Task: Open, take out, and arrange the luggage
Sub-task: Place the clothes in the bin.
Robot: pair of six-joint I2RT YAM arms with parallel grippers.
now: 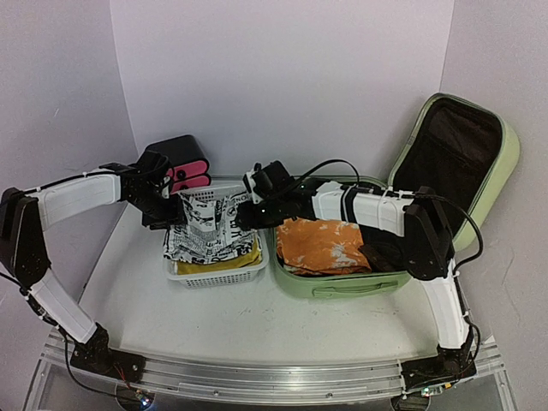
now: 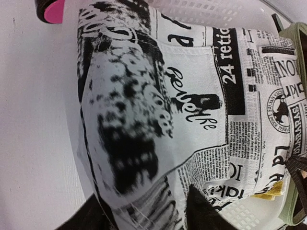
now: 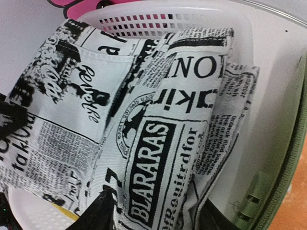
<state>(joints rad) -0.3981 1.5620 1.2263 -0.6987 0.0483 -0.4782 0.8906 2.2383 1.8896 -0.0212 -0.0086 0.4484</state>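
The light-green luggage (image 1: pixel 342 287) lies open at the right, its black-lined lid (image 1: pixel 454 154) standing up, and an orange-and-white cloth (image 1: pixel 321 244) lies inside. A newspaper-print garment (image 1: pixel 210 227) drapes over the white basket (image 1: pixel 214 278). My left gripper (image 1: pixel 175 210) is at the garment's left end and my right gripper (image 1: pixel 244 214) at its right end. In the left wrist view the garment (image 2: pixel 192 96) fills the gap of the left gripper (image 2: pixel 144 215), whose jaws stand apart. The right gripper (image 3: pixel 156 218) also straddles the garment (image 3: pixel 153 120) with its jaws wide.
A black drawer box with pink fronts (image 1: pixel 184 163) stands behind the basket. A yellow cloth (image 1: pixel 227 264) lies in the basket under the garment. The luggage rim (image 3: pixel 268 201) sits close against the basket's right side. White walls close in the back and both sides.
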